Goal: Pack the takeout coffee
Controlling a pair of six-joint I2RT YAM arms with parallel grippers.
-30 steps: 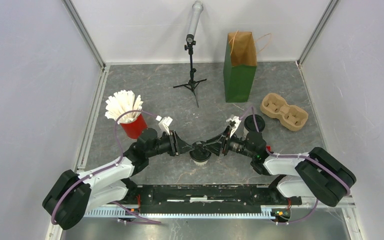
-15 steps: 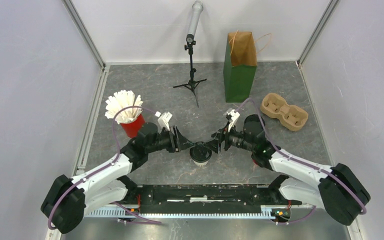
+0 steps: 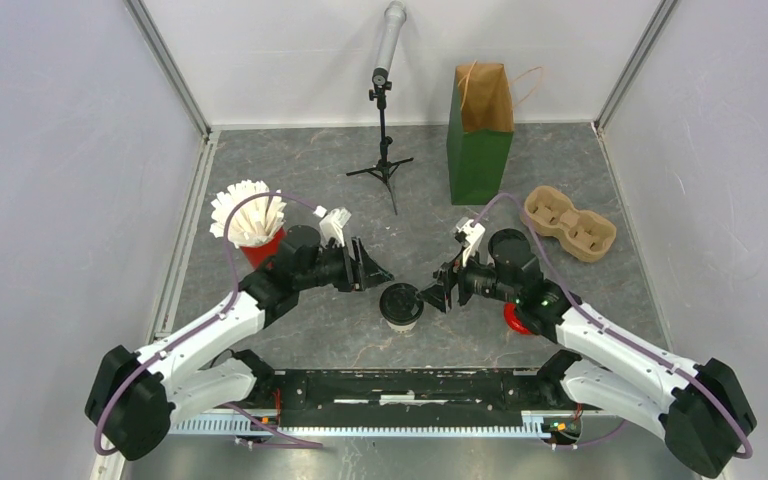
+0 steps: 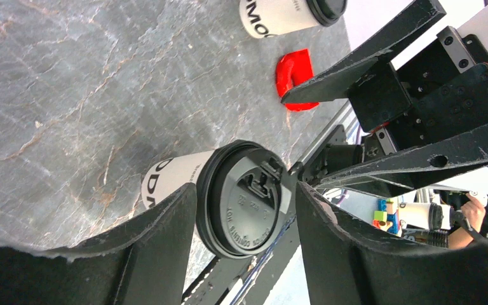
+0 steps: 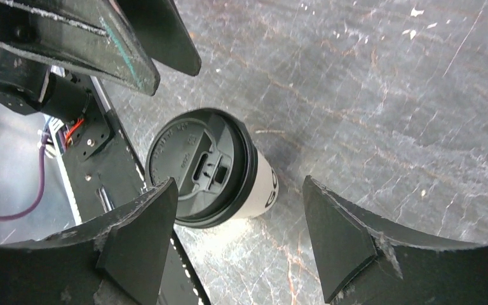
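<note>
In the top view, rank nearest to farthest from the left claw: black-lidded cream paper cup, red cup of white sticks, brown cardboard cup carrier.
1. Cream paper cup, beside the left claw.
2. Red cup, to its left.
3. Cardboard carrier, far right.

Bright, even light from above; the coffee cup [image 5: 210, 168] throws a soft shadow toward 2 o'clock on the table [image 5: 387, 95]. Overhead view sharp, wrist foregrounds slightly soft.
</note>
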